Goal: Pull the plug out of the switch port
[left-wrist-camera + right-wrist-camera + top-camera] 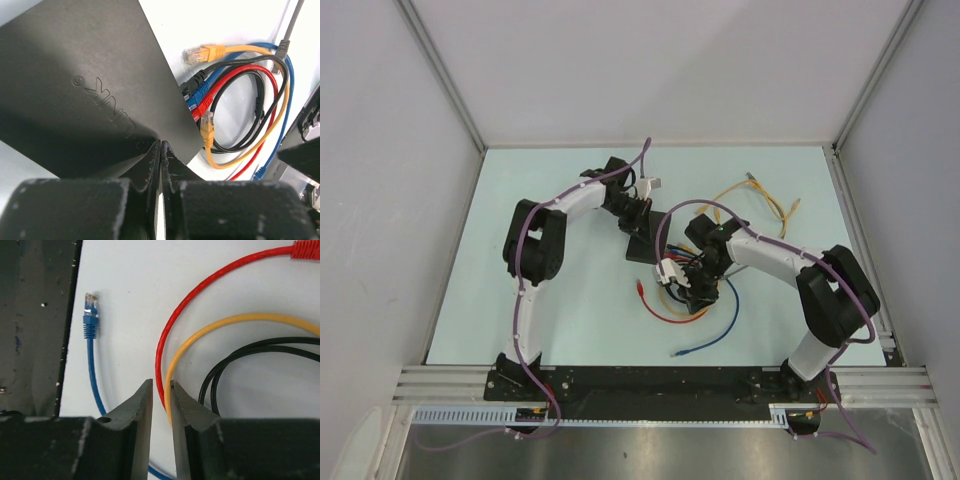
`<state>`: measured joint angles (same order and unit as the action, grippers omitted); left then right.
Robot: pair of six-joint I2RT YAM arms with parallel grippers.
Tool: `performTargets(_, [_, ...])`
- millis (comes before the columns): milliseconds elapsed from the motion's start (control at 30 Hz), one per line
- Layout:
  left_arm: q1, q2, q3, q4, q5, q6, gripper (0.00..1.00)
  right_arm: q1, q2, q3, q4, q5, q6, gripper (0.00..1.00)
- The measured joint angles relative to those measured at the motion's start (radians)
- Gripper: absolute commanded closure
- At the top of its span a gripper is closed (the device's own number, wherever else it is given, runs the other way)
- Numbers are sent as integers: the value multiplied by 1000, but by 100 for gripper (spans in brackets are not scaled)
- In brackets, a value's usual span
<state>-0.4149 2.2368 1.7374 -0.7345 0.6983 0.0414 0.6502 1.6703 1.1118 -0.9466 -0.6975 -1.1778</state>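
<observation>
Near the tabletop's middle, the left gripper is resting its closed fingers on the switch. A black plug, blue plug and red plug are sitting against its edge. The right gripper is hovering, jaws narrowly apart, over the red cable.

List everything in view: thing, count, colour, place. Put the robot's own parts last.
switch: one, matte black, mid-table.
black cable, blue cable, red cable: one each, plugged side by side into the switch's edge.
yellow plugs: two, loose beside the switch.
grey cable: one, past the cable loops.
table: one, pale green.
left arm, right arm: white and black, bases at the near edge.
left end effector: shut, tip over the switch.
right end effector: narrowly open, empty, by the red cable.
</observation>
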Motion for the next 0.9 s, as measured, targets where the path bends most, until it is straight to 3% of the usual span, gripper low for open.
performTargets(733, [0, 2, -11, 6, 24, -16, 92, 64, 76, -68, 134, 88, 28, 73])
performTargets(900, [0, 4, -11, 8, 30, -17, 92, 77, 76, -82, 177, 108, 79, 90])
